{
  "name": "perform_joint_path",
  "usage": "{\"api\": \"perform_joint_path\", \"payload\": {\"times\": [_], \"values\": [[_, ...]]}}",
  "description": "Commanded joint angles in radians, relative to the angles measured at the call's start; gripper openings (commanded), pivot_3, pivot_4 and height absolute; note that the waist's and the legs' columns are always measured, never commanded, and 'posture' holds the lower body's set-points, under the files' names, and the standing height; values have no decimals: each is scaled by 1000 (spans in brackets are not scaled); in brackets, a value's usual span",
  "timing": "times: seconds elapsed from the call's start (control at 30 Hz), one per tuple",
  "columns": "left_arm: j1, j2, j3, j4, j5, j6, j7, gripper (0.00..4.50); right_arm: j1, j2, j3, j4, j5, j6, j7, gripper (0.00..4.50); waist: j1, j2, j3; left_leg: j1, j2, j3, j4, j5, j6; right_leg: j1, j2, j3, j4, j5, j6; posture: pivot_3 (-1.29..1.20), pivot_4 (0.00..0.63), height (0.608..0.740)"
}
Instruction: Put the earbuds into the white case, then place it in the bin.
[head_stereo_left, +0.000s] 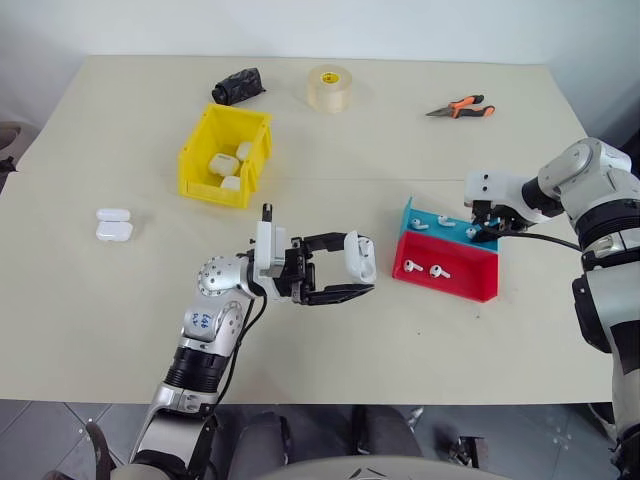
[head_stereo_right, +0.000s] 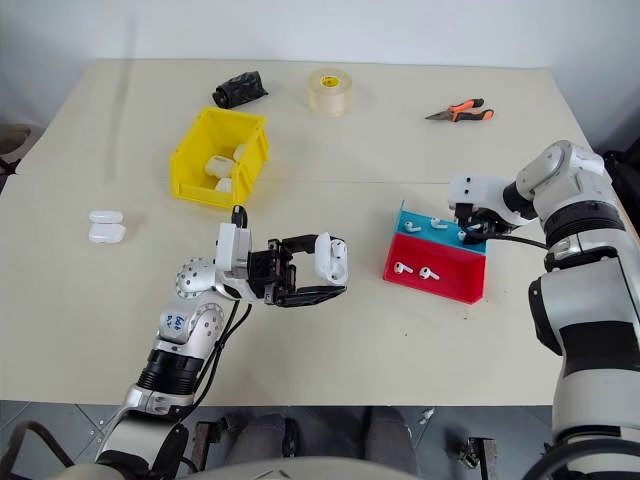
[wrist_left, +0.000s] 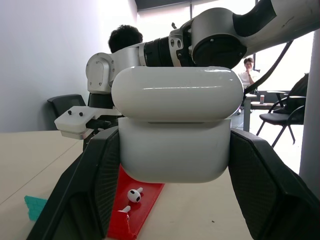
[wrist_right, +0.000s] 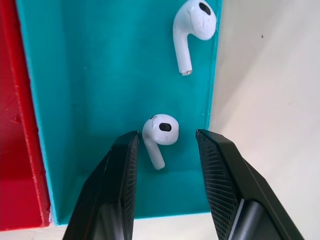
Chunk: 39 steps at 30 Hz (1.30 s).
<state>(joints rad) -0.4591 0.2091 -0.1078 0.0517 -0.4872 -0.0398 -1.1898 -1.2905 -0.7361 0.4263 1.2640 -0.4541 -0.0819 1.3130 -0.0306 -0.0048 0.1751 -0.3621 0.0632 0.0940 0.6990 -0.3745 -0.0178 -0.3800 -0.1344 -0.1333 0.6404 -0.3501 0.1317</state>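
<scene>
White case (wrist_left: 175, 125): smooth, glossy plastic. Earbud (wrist_right: 160, 132): glossy white plastic. Cyan tray (wrist_right: 100, 75) and red tray (head_stereo_left: 450, 275): matt plastic. Bin (head_stereo_left: 195, 165): smooth yellow plastic. End effector fingers (wrist_right: 222, 170): black, finely cross-hatched pads. Worktop (head_stereo_left: 120, 290): matt, cream.

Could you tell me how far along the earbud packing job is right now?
Done: several closed cases lie in the yellow bin. In hand: the left hand holds an open white case; the right hand straddles an earbud in the cyan tray. Left: inserting earbuds, binning the case.
</scene>
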Motion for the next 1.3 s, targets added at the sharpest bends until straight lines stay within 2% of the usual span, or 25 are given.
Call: {"api": "perform_joint_path", "payload": {"times": [0.03, 0.33, 0.47, 0.8, 0.97, 1.13, 1.3], "values": [[5, -5, -6, -48, -13, -1, 11, 2810, -12, -2, -7, 10, -9, 15, -7, 1861, 0, 0, 0, 0, 0, 0, 0, 0, 0, 0, 0, 0, 0, 0, 0, 0, 150, 740], [7, -1, -5, -54, -15, 5, 13, 2810, 0, 13, -17, 6, 3, 25, -3, 1861, -1, 0, 0, 0, 0, 0, 0, 0, 0, 0, 0, 0, 1, 0, 0, 0, 150, 740], [5, 1, -3, -46, -16, 2, 8, 2810, 6, 17, -23, 6, 9, 25, -2, 955, -3, 0, 0, 0, 0, 0, 0, 0, 0, 0, 0, 0, 1, 0, 0, 0, 150, 740], [10, 4, 2, -34, -17, -4, -5, 2810, 0, -5, -86, -19, 56, 8, -6, 955, -3, 0, 0, 1, 0, 0, 0, 0, 0, 0, 0, 0, 1, 0, 0, 0, 150, 740], [15, 9, 10, -29, -19, -8, -10, 2810, -28, -41, -178, -78, 154, 17, 68, 955, -1, 1, 0, 0, 0, 0, 0, 0, 0, 0, 0, 1, 1, 0, 0, 0, 150, 740], [4, 15, 31, -2, -22, -9, -9, 2810, 71, -48, -325, -268, 366, 111, 240, 955, 0, 1, 0, 0, 0, 0, 0, 0, 0, 0, 0, 1, 1, 0, 0, 0, 150, 740], [-20, 12, 46, 30, -23, -5, -4, 2810, 377, -15, -461, -710, 647, 388, 270, 955, 12, 1, 0, 0, -1, -2, 1, 0, 0, 2, -1, -1, 2, 0, 0, 0, 150, 740]]}}
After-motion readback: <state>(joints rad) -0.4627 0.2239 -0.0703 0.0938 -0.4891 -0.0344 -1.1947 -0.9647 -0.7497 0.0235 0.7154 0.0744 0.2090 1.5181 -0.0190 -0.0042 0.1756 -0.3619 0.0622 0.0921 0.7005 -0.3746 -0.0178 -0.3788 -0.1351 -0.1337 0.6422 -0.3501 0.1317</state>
